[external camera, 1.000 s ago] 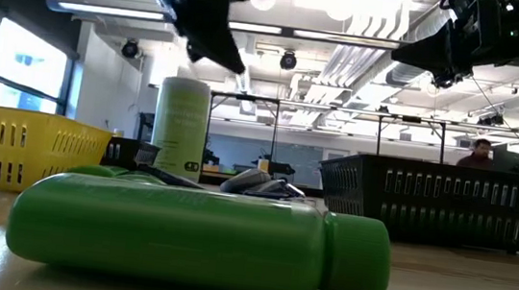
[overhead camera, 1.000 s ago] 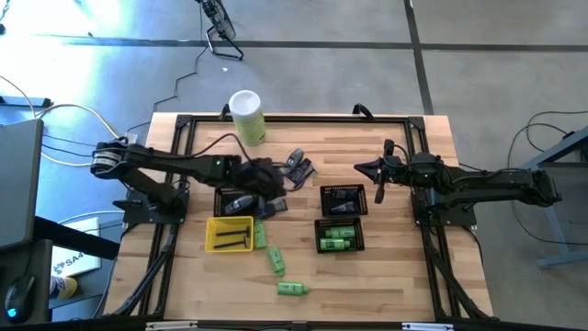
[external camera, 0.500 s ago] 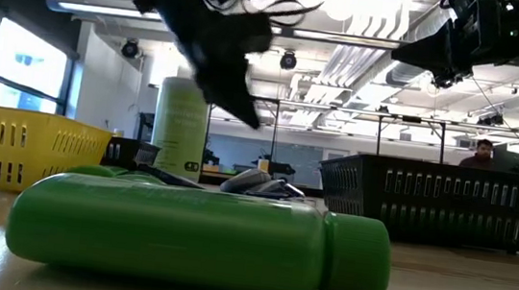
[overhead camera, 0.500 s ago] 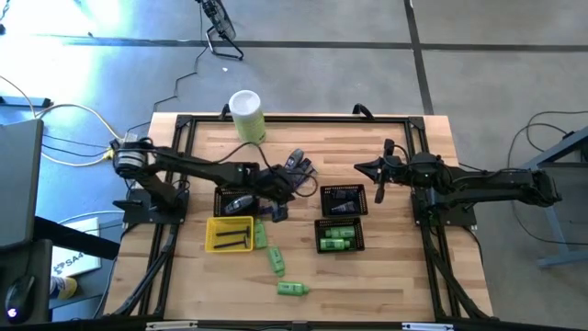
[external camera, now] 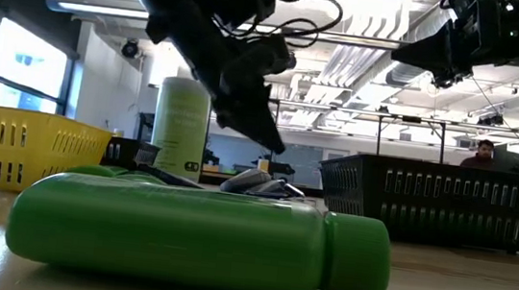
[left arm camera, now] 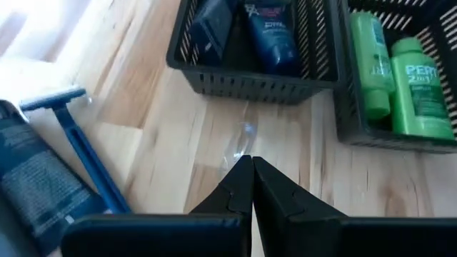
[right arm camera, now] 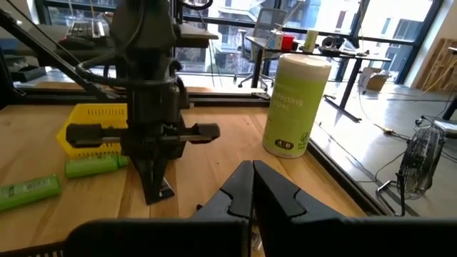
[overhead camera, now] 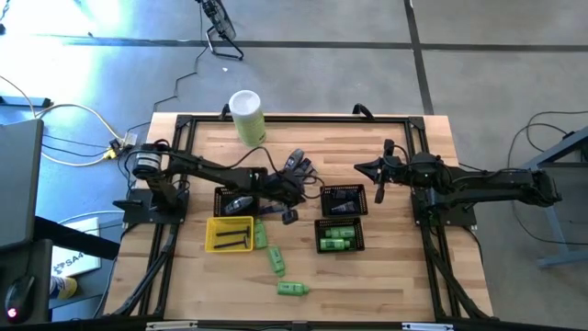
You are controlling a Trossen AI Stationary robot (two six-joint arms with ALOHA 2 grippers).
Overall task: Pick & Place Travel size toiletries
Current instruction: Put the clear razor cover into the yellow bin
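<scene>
While the right pincer point(overhead camera: 360, 168) waits closed and empty above the tabletop point(overhead camera: 386, 267) near its far right side, the left pincer point(overhead camera: 290, 213) hangs low over bare wood, fingers pressed together and holding nothing. Just ahead of it stand two black baskets: one point(left arm camera: 250, 75) holds dark tubes point(left arm camera: 271, 28), the other point(left arm camera: 371, 128) green bottles point(left arm camera: 418, 89). More green bottles point(overhead camera: 292, 289) lie loose nearer the front edge, by the yellow tray point(overhead camera: 229, 233). A blue razor point(left arm camera: 75, 143) lies beside the left pincer.

Open-plan lab: exposed ceiling ducts point(external camera: 366, 55), glass walls, workbenches point(right arm camera: 343, 53).
</scene>
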